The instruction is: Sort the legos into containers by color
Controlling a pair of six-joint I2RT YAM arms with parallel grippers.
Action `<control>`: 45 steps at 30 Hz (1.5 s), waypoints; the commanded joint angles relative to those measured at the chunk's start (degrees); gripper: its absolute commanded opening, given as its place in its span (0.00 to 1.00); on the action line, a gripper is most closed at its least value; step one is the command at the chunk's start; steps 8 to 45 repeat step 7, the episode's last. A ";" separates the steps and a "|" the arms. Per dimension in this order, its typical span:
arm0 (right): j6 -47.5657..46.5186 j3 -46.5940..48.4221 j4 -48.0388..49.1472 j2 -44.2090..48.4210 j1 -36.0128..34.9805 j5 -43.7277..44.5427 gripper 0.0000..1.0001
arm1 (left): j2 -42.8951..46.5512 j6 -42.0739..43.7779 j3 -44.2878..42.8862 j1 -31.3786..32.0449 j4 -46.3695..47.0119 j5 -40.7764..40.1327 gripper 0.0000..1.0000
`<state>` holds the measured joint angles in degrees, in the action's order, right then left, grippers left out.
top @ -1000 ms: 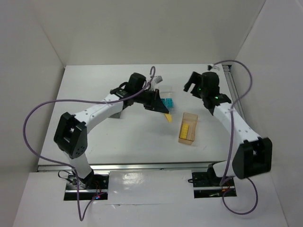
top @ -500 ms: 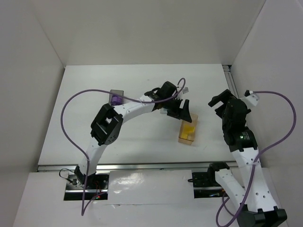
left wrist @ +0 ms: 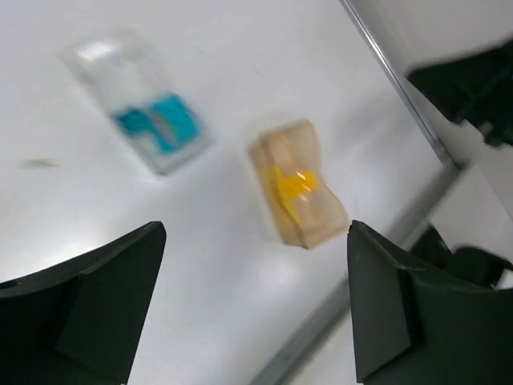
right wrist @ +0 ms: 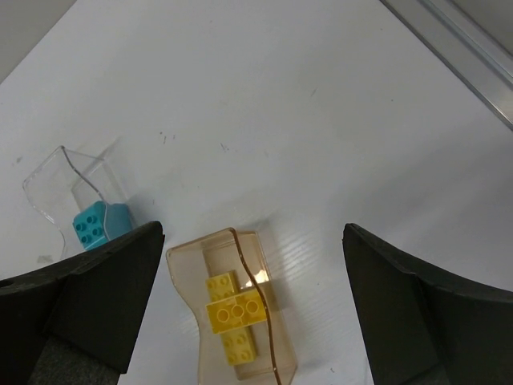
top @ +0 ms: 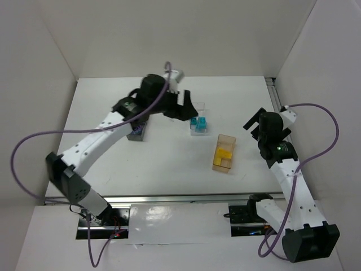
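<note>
The amber bin (top: 224, 153) holds yellow legos (right wrist: 236, 309), also in the left wrist view as the amber bin (left wrist: 298, 192). Cyan legos (top: 198, 123) sit in the clear bin (right wrist: 76, 192), blurred in the left wrist view as the clear bin (left wrist: 152, 128). The dark grey bin (top: 137, 133) lies partly under the left arm, so its contents are unclear. My left gripper (top: 183, 107) hovers open and empty behind and left of the clear bin, and is seen as the left gripper (left wrist: 256, 228). My right gripper (top: 252, 121) hangs open and empty right of the amber bin, with that bin low between its fingers (right wrist: 80, 297).
White walls close the table on the left, back and right. A metal rail (top: 274, 93) runs along the right edge and another along the near edge (top: 169, 199). Purple cables loop off both arms.
The left gripper held a yellow lego a second ago; it has opened and swung from over the amber bin to the back left. The right arm has drawn back towards the near right.
</note>
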<state>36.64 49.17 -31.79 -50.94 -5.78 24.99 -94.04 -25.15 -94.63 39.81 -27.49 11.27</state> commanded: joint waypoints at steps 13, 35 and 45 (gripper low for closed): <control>-0.08 -1.44 1.56 -0.91 0.07 1.29 1.00 | 15.46 7.83 10.87 -15.46 -3.45 -14.78 0.98; -0.08 -1.44 1.56 -0.91 0.07 1.29 1.00 | 15.46 7.83 10.87 -15.46 -3.45 -14.78 0.98; -0.08 -1.44 1.56 -0.91 0.07 1.29 1.00 | 15.46 7.83 10.87 -15.46 -3.45 -14.78 0.98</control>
